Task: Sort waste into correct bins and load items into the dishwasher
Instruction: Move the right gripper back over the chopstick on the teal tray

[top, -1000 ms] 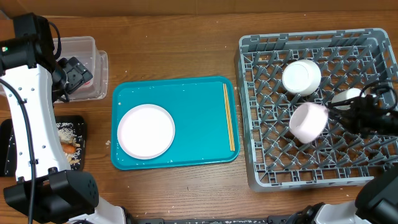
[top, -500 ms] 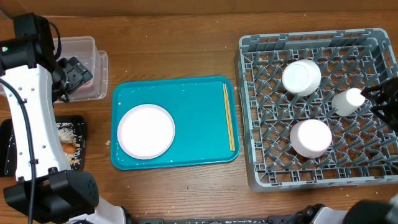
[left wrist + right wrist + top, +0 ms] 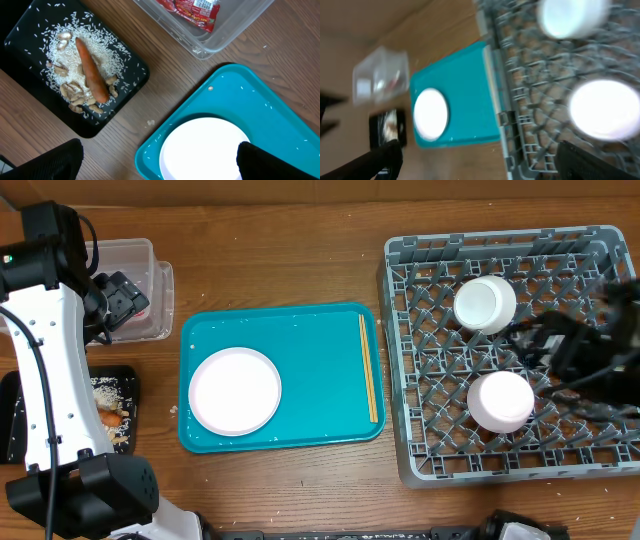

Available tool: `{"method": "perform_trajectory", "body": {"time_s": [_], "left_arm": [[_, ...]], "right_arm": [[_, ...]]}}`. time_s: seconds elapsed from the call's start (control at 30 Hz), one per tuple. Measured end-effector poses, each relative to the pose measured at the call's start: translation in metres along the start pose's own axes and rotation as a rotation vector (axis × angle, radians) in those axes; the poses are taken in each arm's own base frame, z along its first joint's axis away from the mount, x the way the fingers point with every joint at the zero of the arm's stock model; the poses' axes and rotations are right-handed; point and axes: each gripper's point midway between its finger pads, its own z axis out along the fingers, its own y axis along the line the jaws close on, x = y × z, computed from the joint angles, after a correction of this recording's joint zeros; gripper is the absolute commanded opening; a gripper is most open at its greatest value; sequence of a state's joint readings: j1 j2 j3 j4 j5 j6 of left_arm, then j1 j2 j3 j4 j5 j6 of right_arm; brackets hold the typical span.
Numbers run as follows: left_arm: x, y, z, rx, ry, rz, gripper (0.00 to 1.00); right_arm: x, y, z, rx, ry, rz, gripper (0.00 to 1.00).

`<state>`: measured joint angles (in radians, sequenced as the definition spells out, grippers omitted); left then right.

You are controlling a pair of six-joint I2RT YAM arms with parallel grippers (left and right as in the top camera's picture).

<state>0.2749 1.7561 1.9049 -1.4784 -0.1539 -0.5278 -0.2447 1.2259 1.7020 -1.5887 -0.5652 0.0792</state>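
White bowl (image 3: 501, 401) sits inverted in the dish rack (image 3: 430, 467); plain, round

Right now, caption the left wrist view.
Carrot and rice on black tray, wrapper in clear tub, plate on teal tray.

blurred | rack (image 3: 520, 100) 3 o'clock | top dish (image 3: 567, 17) 1 | lower dish (image 3: 605, 107) 4 | teal tray (image 3: 465, 85) centre | plate (image 3: 430, 113) 8 | tub (image 3: 380, 75) 9
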Motion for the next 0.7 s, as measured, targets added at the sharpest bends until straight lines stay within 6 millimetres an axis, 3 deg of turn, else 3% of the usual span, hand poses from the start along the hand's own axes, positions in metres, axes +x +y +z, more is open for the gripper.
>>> {"method": "perform_trajectory", "body": {"time_s": [0.17, 0.27, 0.43, 0.7], "left_arm": [[0.000, 0.000, 0.000, 0.000, 0.000, 0.000, 1.00], [0.000, 0.000, 0.000, 0.000, 0.000, 0.000, 1.00], [0.000, 0.000, 0.000, 0.000, 0.000, 0.000, 1.00], [0.000, 0.000, 0.000, 0.000, 0.000, 0.000, 1.00]], "right_arm": [[0.018, 0.057, 0.028, -0.124, 0.099, -0.205, 1.00], [0.024, 0.073, 0.047, -0.108, 0.139, -0.228, 1.00], [0.042, 0.085, 0.102, 0.043, 0.238, -0.220, 1.00], [0.074, 0.094, 0.217, 0.297, 0.299, -0.304, 1.00]]}}
